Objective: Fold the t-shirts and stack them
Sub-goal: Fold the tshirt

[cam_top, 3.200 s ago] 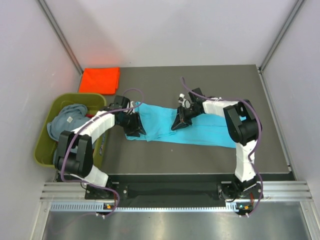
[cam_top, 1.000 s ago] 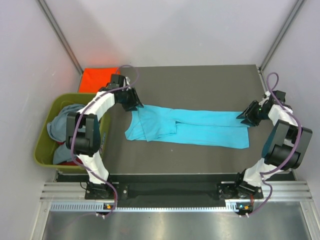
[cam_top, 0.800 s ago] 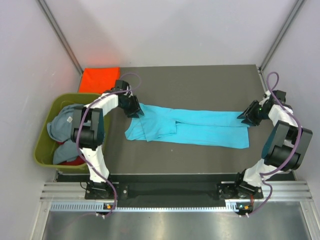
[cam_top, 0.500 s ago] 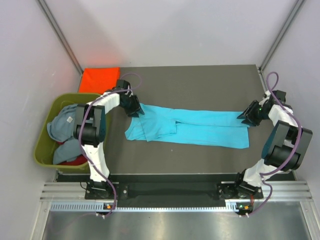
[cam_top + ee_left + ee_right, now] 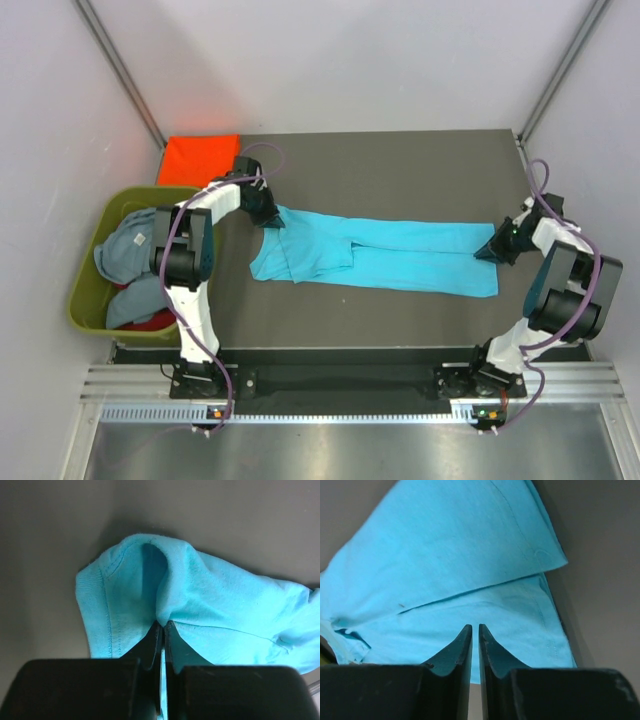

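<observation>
Left fingers [image 5: 150,650] pinch the long, rumpled turquoise t-shirt [image 5: 400,256]; right fingers [image 5: 459,652] nearly together, hold unclear.

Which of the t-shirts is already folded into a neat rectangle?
The orange-red t-shirt, at the far left corner. The turquoise t-shirt lies stretched out long; the grey-blue t-shirt is bunched in the olive-green tub.

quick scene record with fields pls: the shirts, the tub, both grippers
turquoise t-shirt: partly folded, stretched left to right across the table
left gripper: shut on the turquoise t-shirt's left end, cloth bunched at the fingers
right gripper: jaws nearly together at the shirt's right end; grip on cloth unclear
orange-red t-shirt: folded flat, far left corner
olive-green tub: left of the table, holds the grey-blue t-shirt and the red t-shirt
</observation>
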You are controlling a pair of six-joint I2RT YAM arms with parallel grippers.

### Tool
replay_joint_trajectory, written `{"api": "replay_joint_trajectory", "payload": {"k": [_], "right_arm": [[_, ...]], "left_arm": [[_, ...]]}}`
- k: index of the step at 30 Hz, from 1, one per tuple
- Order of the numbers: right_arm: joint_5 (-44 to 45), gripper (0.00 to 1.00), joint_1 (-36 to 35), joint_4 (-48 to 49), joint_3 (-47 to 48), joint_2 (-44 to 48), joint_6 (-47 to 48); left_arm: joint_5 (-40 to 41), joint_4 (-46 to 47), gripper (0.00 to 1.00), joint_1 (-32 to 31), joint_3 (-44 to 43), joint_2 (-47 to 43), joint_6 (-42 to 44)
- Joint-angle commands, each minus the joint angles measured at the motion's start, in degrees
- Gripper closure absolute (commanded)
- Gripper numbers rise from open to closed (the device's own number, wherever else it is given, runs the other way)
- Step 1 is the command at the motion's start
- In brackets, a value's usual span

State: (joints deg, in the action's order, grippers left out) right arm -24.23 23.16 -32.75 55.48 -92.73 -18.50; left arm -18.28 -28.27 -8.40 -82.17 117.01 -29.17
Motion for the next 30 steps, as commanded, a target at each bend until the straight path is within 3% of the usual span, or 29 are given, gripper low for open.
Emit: {"api": "replay_joint_trajectory", "payload": {"k": [1, 16, 30], "right_arm": [[2.42, 0.90, 0.31, 0.76, -0.64, -0.34, -0.22], [7.35, 0.92, 2.86, 2.25, -1.25, -5.62, 0.04], [8.14, 0.92, 3.65, 1.90, -1.26, -6.59, 0.40]], "left_arm": [[0.88, 0.59, 1.00, 0.23, -2.29, 0.23, 1.39], [4.57, -4.86, 1.00, 0.32, -8.53, 1.46, 5.61], [7.48, -6.54, 1.00, 2.34, -6.69, 2.52, 5.26]]}}
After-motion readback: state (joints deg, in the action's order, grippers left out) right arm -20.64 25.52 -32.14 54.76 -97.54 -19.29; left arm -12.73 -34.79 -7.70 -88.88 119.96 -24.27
